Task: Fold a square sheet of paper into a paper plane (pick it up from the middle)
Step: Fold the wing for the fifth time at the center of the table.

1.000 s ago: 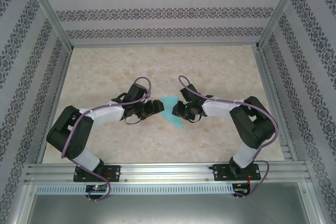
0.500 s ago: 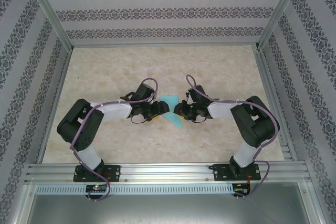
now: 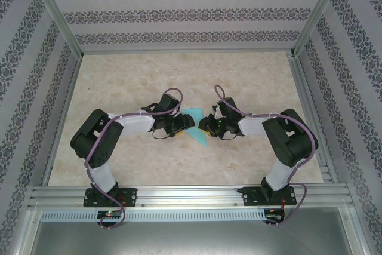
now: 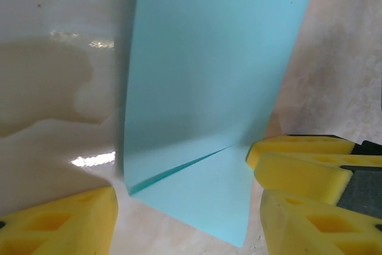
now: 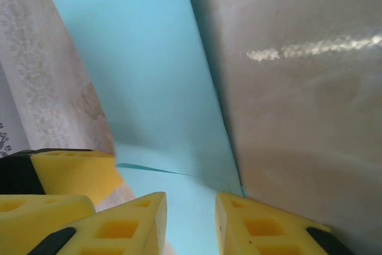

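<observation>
folding looks roughly halfway, by my reading: paper (image 3: 196,131) lies on the table (image 3: 119,82) between the two arms, already narrowed to a point with one flap creased over, but not yet a finished plane. both arms reach inward, elbows out, wrists low. left gripper (image 4: 188,207) stands spread astride the paper's near end; right gripper (image 5: 191,207) has its fingers slightly apart, paper showing in the gap, seemingly pinching nothing.

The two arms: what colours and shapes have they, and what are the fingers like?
Both the left arm and the right arm have white shells between black joint blocks, and a purple cable runs in loops along each. The fingers are yellow wedge-shaped blocks with moulded recesses, on black mounts.
</observation>
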{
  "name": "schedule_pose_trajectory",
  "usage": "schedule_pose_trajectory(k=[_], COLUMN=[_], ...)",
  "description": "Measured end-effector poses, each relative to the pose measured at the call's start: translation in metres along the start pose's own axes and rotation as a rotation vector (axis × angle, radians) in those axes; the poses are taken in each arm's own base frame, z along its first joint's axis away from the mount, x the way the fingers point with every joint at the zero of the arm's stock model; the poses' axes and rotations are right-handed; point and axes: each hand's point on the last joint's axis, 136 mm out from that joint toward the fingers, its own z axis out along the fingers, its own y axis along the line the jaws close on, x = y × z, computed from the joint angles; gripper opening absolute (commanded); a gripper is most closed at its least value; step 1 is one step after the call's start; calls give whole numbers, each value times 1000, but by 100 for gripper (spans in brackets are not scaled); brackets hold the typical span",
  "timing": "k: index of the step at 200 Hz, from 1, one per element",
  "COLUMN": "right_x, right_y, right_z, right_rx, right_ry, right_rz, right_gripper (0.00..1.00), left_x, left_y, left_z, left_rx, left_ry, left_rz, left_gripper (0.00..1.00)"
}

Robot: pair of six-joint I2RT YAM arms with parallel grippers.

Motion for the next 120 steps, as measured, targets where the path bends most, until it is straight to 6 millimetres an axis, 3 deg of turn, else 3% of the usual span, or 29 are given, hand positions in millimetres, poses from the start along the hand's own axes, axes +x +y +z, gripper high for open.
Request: schedule_pose_trajectory(k=[30,120], right_x=[0,0], right_y=[0,0], right_z=[0,0], right_rx=[-5,-7], right_ry=[0,1], right_rz=[-2,-4], right_gripper=[29,29], left_x=[-1,4], left_y=[1,-9], left_z=[0,5], left_rx=[-7,42], left_ry=[-6,30], left_rz=[-2,4], left_gripper=[64,41])
